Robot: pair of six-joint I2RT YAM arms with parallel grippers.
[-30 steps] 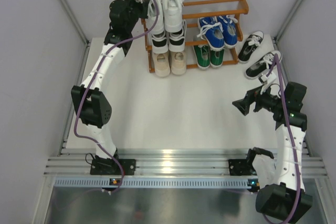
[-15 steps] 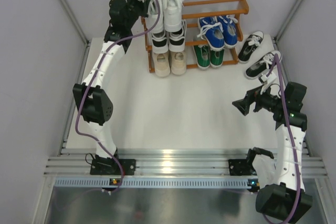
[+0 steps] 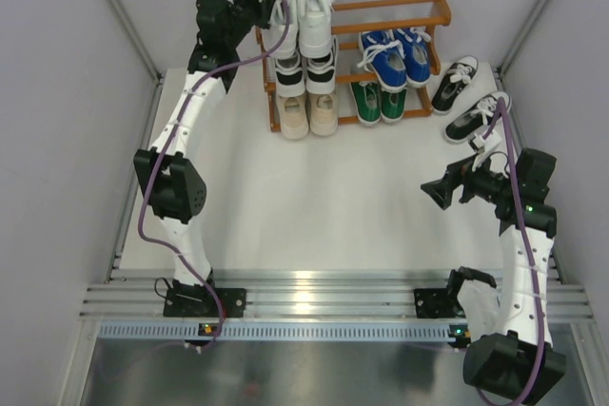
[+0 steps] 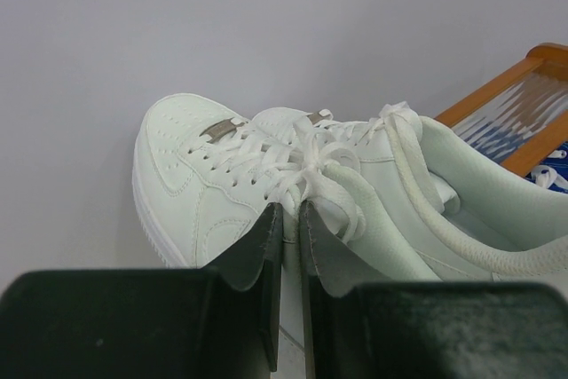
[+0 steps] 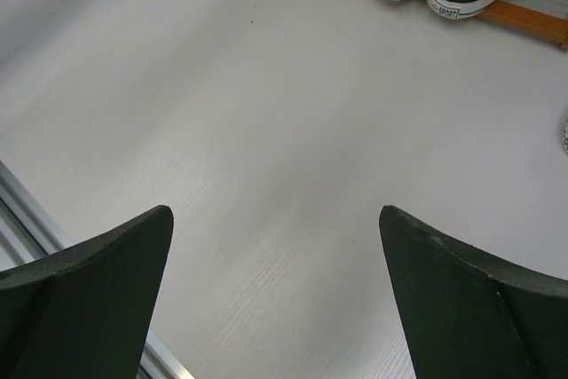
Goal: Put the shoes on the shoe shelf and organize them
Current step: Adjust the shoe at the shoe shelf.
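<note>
Grey walls and slanted metal struts close in a white table (image 3: 314,187), with the shoe shelf (image 3: 400,2) standing at its far edge; on the left half of the shelf the all-white pair (image 3: 312,7) sits on the top tier, a black-and-white pair on the middle tier and the beige pair (image 3: 309,113) on the lowest; on the right half the blue pair (image 3: 395,59) fills the middle tier and the green pair (image 3: 379,100) the lowest; a black pair (image 3: 479,118) lies on the table just right of the shelf, toes pointing toward the near edge, the two shoes slightly apart

The left gripper (image 4: 286,210) is raised at the shelf's top left corner, right against the side of the nearer white shoe; its fingers are drawn almost together with only a thin slit between them, and whether they pinch any part of the shoe I cannot tell; the right gripper (image 5: 275,215) hangs over bare table well in front of the shelf, jaws spread wide with nothing between them, the green heels showing at the top of its wrist view
</note>
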